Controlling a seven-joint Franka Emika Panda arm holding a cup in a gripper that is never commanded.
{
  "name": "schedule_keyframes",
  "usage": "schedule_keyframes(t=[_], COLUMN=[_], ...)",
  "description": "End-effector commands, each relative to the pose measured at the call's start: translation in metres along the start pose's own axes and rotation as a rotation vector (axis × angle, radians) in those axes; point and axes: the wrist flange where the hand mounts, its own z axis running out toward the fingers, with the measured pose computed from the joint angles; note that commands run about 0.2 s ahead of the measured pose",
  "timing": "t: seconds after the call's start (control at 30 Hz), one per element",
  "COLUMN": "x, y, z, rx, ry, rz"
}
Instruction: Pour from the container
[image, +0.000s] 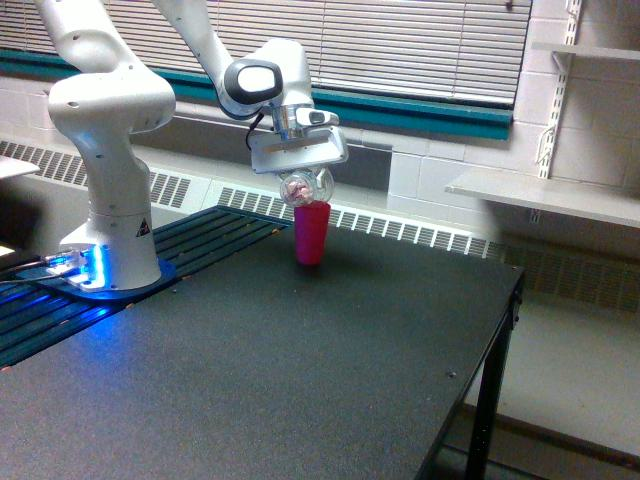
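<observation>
Presently, we log the scene from the exterior view alone.

Arm: white Franka arm (105, 110) mounted at the left of the frame, reaching toward upper centre over the black table (300, 380).

Gripper: the gripper (303, 180) sits upper centre, clamped on the clear cup; we see the fingers only partly, so the exact contact is hard to read.

Container: the clear cup (303, 187) hangs directly above the rim of the pink cup (311, 233), tipped well off upright. Pinkish bits show through its wall.

Receiver: pink cup upright on the table, just below centre-top, in front of the wall heater grille (400, 230).

Gap: clear cup and pink rim look touching or very nearly so; we cannot tell which at this resolution.

Step judged: pour under way or near its end; bits appear to remain inside the clear cup.

Risk 1: bits miss the pink mouth and scatter on the table, if the clear cup's lip is off-centre of the narrow opening.

Risk 2: pink cup knocked over, if the clear cup drags against its rim during rotation.

Risk 3: thin plastic deforms or slips in the clamp, if tilt increases.
</observation>
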Motion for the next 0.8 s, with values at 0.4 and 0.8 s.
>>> schedule_keyframes(t=[0.4, 0.8], x=[0.0051, 0.0098], y=[0.0046, 0.0052], z=[-0.0019, -0.0072], rx=[-0.038, -0.06], ry=[-0.005, 0.001], rz=[-0.012, -0.033])
